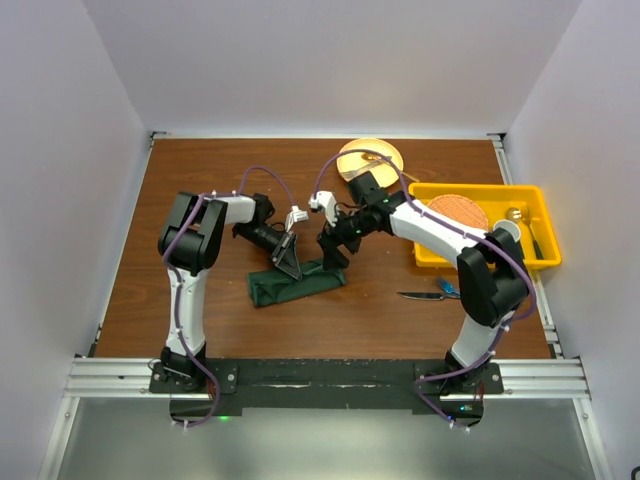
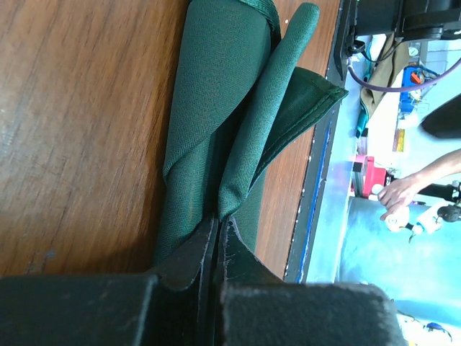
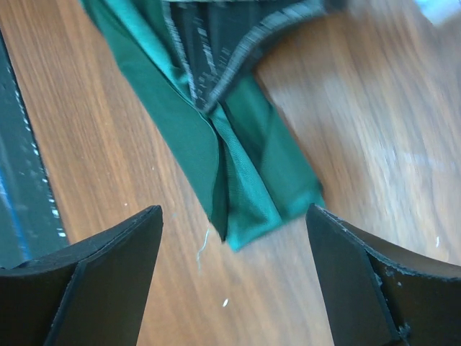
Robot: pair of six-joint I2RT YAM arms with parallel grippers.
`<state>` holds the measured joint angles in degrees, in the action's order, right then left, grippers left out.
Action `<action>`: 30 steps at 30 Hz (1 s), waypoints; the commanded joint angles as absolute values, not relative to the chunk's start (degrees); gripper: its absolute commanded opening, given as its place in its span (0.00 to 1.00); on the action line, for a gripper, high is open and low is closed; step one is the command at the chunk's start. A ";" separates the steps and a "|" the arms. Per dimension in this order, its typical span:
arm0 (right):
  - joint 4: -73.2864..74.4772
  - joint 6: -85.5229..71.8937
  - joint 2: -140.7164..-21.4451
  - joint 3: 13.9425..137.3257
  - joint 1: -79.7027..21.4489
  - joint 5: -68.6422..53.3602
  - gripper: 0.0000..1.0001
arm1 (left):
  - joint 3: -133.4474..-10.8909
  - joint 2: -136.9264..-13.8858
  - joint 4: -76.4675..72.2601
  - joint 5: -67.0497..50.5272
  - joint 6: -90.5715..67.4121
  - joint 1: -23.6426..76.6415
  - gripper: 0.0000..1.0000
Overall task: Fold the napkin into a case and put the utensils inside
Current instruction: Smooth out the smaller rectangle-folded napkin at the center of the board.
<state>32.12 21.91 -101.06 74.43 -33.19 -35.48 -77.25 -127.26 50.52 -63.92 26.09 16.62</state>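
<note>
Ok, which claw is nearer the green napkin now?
Left. The left claw is shut on a fold of the napkin; the right claw hangs open over its end, gripping nothing.

This is looking like a robotics lab: white panels [image 1: 60, 200] are boxing in a wooden table [image 1: 200, 320], an aluminium rail [image 1: 330, 378] is running along its near edge, and beyond it a person's forearm [image 2: 432, 167] is showing among loose cables [image 2: 385, 83].

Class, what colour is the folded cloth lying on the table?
Plain dark green: the napkin shows best in the left wrist view.
</note>
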 commanded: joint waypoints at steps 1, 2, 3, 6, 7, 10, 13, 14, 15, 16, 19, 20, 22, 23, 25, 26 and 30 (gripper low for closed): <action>26.29 32.50 -100.19 73.04 -36.29 -35.16 0.82 | -76.82 -129.64 47.11 -55.02 28.12 16.44 0.00; 26.19 33.56 -100.98 73.21 -36.73 -34.81 0.81 | -76.90 -129.81 47.02 -54.93 28.12 16.44 0.00; 26.02 34.71 -101.42 73.21 -37.00 -34.80 0.80 | -76.90 -129.90 47.11 -55.02 28.12 16.44 0.00; 25.75 39.01 -102.65 73.13 -37.79 -35.24 0.80 | -77.08 -130.16 47.11 -55.02 28.04 16.44 0.00; 25.93 41.20 -102.92 73.21 -38.32 -35.33 0.80 | -77.17 -130.34 47.28 -55.02 28.21 16.44 0.00; 26.80 44.63 -104.15 73.48 -39.28 -35.86 0.77 | -77.69 -130.61 47.55 -55.02 28.21 16.44 0.00; 26.72 46.75 -105.64 73.39 -40.34 -35.60 0.70 | -78.13 -130.87 47.55 -54.93 28.04 16.44 0.00; 26.81 47.02 -106.17 73.82 -40.43 -35.51 0.68 | -78.22 -131.04 47.55 -54.93 28.04 16.44 0.00; 26.89 47.46 -107.22 74.00 -40.78 -35.42 0.66 | -78.31 -131.04 47.55 -54.84 27.95 16.44 0.00; 26.89 47.63 -107.66 74.09 -40.87 -35.33 0.63 | -78.31 -131.04 47.64 -54.84 27.95 16.44 0.00; 26.46 48.78 -109.07 74.00 -40.96 -34.46 0.60 | -78.31 -131.13 47.81 -54.76 28.39 16.44 0.00; 26.46 49.13 -109.51 74.09 -40.87 -34.19 0.58 | -78.31 -131.13 48.07 -54.67 28.56 16.44 0.00; 26.63 49.13 -110.47 74.53 -40.96 -33.93 0.52 | -78.40 -131.22 48.16 -54.49 28.56 16.44 0.00; 26.54 48.96 -110.65 74.88 -40.96 -33.84 0.44 | -78.49 -131.13 48.25 -54.49 28.65 16.44 0.00; 25.93 48.52 -111.00 75.23 -41.04 -33.23 0.35 | -78.75 -131.05 48.51 -54.75 28.65 16.44 0.00; 26.10 48.34 -111.44 75.84 -41.04 -32.70 0.31 | -79.01 -130.87 48.52 -54.76 28.65 16.35 0.00; 28.73 49.04 -112.32 77.08 -41.04 -32.08 0.03 | -79.54 -129.91 48.78 -55.46 28.56 16.17 0.00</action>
<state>27.92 47.66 -111.42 74.04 -40.86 -33.19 -78.67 -128.57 52.34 -64.25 25.65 16.56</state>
